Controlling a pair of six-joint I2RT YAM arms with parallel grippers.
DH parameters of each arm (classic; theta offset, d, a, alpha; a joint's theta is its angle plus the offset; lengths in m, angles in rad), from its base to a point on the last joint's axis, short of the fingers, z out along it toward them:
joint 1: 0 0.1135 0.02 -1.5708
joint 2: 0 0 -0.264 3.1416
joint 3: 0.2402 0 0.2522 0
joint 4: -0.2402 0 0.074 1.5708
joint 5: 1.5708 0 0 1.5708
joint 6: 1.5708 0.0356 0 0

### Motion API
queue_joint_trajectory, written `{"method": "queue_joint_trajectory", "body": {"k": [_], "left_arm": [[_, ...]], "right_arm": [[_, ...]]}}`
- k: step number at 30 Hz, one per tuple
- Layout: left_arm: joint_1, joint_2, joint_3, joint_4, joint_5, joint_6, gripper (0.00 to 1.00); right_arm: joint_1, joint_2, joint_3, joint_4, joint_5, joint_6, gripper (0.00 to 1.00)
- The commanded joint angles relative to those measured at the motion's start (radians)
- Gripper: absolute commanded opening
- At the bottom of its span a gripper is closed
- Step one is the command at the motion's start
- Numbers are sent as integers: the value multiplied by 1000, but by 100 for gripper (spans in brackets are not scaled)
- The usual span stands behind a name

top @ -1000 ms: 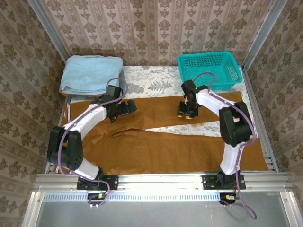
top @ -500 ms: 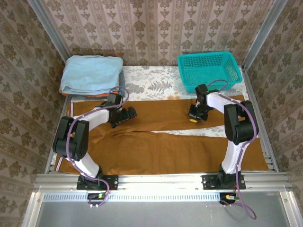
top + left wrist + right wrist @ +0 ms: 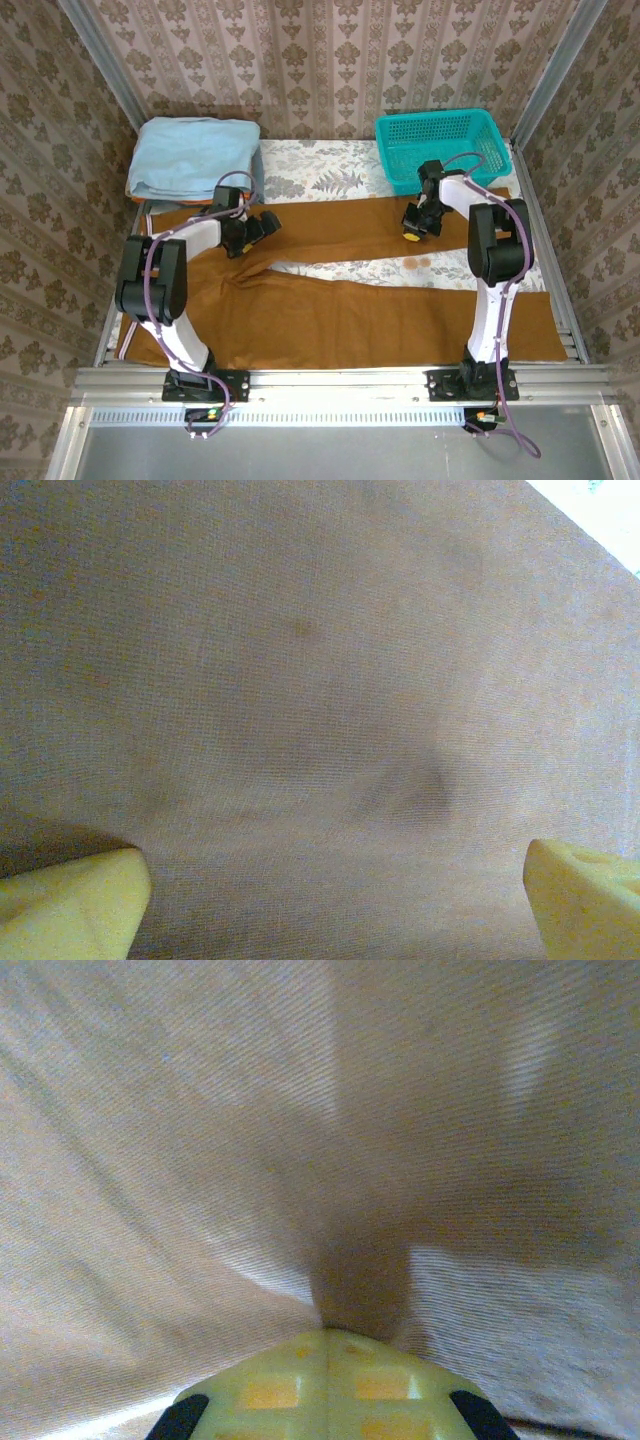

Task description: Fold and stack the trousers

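Right fingers pinch the trousers; left fingers hang spread above them. First fold beginning; left likely needs to clamp next.

Place: a robot test cell in a lab, dressed up to look homely.
Walls: panels papered in a damask pattern close in the table at the far side and at both ends.
Frame: bare aluminium posts stand in the far corners, and a slotted rail runs along the near edge.
Robots: two arms are bolted to that rail, with purple cables strung along them.
Table: it is covered with a floral cloth, like a household tabletop.
Props: laundry things, namely trousers spread flat, a folded blue garment and a teal basket.
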Motion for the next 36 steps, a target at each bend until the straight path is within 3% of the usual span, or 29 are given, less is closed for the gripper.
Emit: {"method": "queue_joint_trajectory", "body": {"k": [1, 7, 14, 18, 22, 25, 29, 36], "left_arm": [[11, -40, 7, -100, -31, 53, 99], [-40, -293, -11, -263, -117, 93, 100], [-248, -565, -189, -336, -191, -3, 100], [-470, -582, -300, -230, -206, -113, 99], [-564, -466, -364, -59, -175, -193, 97], [-572, -371, -379, 15, -179, -210, 97], [-511, -298, -389, 58, -164, -198, 97], [-441, -238, -360, 102, -118, -175, 96]], "right_arm": [[13, -68, -2, -70, 32, -18, 0], [105, -353, -174, -78, 87, 0, 12], [286, -648, -570, -13, 94, 136, 7], [301, -739, -757, 21, 115, 203, 0], [300, -711, -817, 49, 135, 209, 0], [295, -626, -798, 46, 169, 193, 1], [275, -576, -748, 53, 192, 186, 6], [219, -386, -576, 41, 201, 94, 4]]}}
